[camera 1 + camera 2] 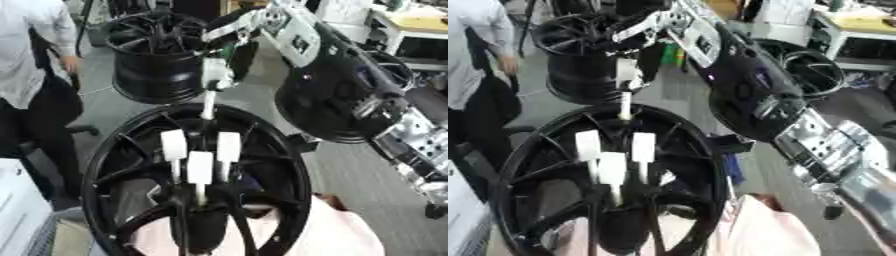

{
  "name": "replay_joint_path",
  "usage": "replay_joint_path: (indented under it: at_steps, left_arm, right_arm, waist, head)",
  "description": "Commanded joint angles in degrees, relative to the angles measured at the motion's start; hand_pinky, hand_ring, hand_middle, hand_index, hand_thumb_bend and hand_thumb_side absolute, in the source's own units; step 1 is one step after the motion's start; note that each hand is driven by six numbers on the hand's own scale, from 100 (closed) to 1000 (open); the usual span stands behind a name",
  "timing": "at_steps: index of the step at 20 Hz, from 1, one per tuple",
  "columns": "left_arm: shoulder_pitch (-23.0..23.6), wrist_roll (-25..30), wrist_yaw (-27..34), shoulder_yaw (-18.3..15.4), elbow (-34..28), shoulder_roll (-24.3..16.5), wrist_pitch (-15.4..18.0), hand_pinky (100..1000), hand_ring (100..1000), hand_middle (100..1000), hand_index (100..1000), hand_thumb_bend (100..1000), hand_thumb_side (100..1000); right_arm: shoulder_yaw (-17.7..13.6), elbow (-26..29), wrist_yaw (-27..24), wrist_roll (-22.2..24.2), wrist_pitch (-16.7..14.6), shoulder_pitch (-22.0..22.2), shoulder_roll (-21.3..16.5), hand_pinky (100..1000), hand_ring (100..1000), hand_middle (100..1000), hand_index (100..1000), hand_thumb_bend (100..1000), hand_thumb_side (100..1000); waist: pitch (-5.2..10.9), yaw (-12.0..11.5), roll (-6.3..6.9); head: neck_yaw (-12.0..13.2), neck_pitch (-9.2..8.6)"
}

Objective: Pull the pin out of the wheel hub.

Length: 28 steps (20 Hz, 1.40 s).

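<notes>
Hub: wheel hub (114, 165) upright, three white pins (200, 167) standing at centre
Right hand: hand (219, 70) at twelve o'clock, fingers curled round fourth pin (208, 105), already drawn clear
Left hand: unseen

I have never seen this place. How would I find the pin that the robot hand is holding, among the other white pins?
Find the big black wheel nearest the camera. Three white pins stand close together near its middle. The fourth pin is apart from them, at the wheel's far rim, and it alone hangs from the right hand reaching down from above.
</notes>
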<state>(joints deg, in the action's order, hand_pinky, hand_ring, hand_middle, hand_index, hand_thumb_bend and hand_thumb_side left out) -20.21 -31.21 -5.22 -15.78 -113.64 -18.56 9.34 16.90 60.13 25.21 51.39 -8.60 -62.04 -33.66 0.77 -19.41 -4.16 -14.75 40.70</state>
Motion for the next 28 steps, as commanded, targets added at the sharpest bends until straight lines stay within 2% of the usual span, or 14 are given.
replay_joint_path:
  at_steps: [1, 7, 11, 14, 19, 20, 21, 23, 28]
  left_arm:
    - [-0.35, -0.08, -0.51, -0.34, -0.95, -1.30, -0.13, 796, 860, 647, 834, 301, 503]
    - [0.16, 0.78, -0.93, -0.23, -0.95, -2.11, -0.32, 795, 862, 644, 835, 290, 512]
    - [0.27, 0.94, -1.06, -0.22, -0.95, -2.49, -0.40, 795, 862, 644, 835, 286, 514]
    - [0.49, 1.17, -1.08, -0.09, -0.95, -2.57, -0.51, 795, 863, 643, 835, 280, 521]
    - [0.77, 1.64, -1.04, 0.12, -0.95, -2.78, -0.65, 795, 864, 642, 835, 272, 528]
    - [0.78, 1.72, -1.02, 0.17, -0.95, -2.84, -0.68, 794, 864, 640, 835, 281, 501]
    - [0.79, 1.83, -0.99, 0.25, -0.95, -2.87, -0.69, 794, 864, 641, 835, 270, 530]
    - [0.87, 2.10, -0.91, 0.43, -0.95, -2.86, -0.74, 794, 865, 640, 836, 267, 533]
    - [1.03, 2.59, -0.70, 0.60, -0.95, -2.53, -0.81, 793, 865, 638, 835, 262, 540]
  right_arm:
    - [-3.89, -1.80, -0.91, -1.96, 1.42, -0.78, -8.16, 671, 532, 412, 572, 100, 100]
    - [-11.92, -2.62, -2.59, -7.85, 3.41, 5.56, -23.29, 686, 544, 423, 584, 100, 100]
    - [-18.07, -1.10, -5.02, -12.53, 4.39, 15.76, -32.96, 701, 564, 445, 605, 100, 100]
    - [-22.27, -1.35, -6.43, -16.50, 5.88, 22.94, -37.63, 710, 576, 459, 620, 100, 100]
    - [-26.86, -5.15, -7.90, -22.15, 7.68, 29.31, -40.85, 710, 575, 459, 622, 100, 100]
    - [-27.37, -6.05, -8.33, -22.85, 7.74, 30.29, -41.20, 709, 574, 459, 622, 100, 100]
    - [-27.77, -6.96, -8.72, -23.50, 7.82, 31.22, -41.47, 709, 574, 460, 622, 100, 100]
    - [-28.32, -9.06, -8.93, -24.92, 8.18, 32.92, -41.88, 709, 576, 460, 622, 100, 100]
    - [-28.40, -14.58, -6.15, -28.84, 9.62, 36.19, -41.72, 721, 587, 472, 631, 100, 100]
  waist:
    - [0.53, 0.46, 0.29]
    - [-0.22, 2.09, -0.53]
    - [-0.82, 2.89, -0.90]
    - [-1.27, 3.28, -0.97]
    - [-1.92, 4.11, -1.23]
    - [-2.02, 4.29, -1.31]
    - [-2.13, 4.42, -1.37]
    - [-2.34, 4.58, -1.45]
    - [-2.72, 4.53, -1.46]
  head:
    - [2.07, -0.52]
    - [4.61, 0.71]
    - [5.80, 1.51]
    - [5.98, 1.92]
    - [6.17, 2.05]
    - [6.20, 2.06]
    - [6.19, 2.01]
    - [6.27, 1.85]
    - [6.48, 1.51]
